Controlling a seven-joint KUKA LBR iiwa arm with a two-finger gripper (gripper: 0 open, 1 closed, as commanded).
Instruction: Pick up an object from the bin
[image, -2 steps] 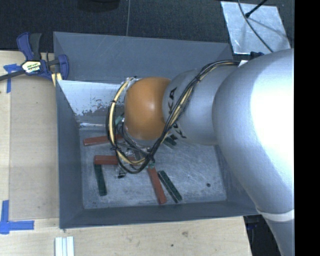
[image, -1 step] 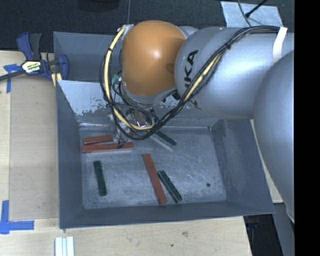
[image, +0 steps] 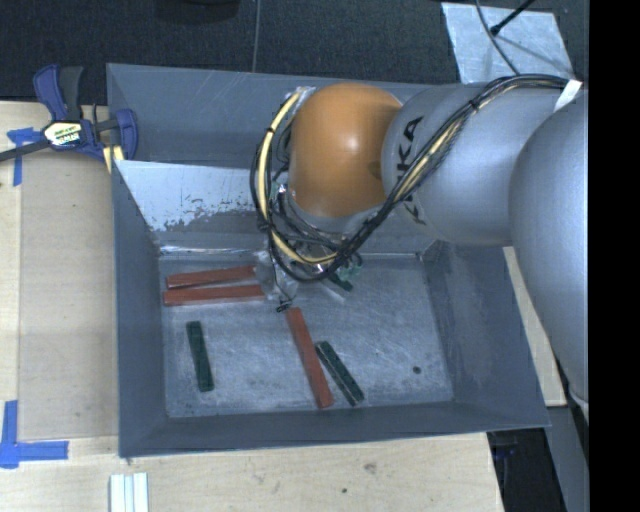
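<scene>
My gripper (image: 281, 296) reaches down under the orange wrist cover, near the back middle of the bin floor. Its tip sits at the upper end of a long reddish-brown stick (image: 309, 356) that slants toward the front. Just left of the tip lie two more reddish-brown sticks (image: 212, 285), side by side along the back wall, their right ends close to the gripper. A dark green stick (image: 340, 372) lies beside the slanting brown one, near the front.
Another dark green stick (image: 200, 356) lies at the front left of the floor. The arm and its cables hang over the back right of the bin.
</scene>
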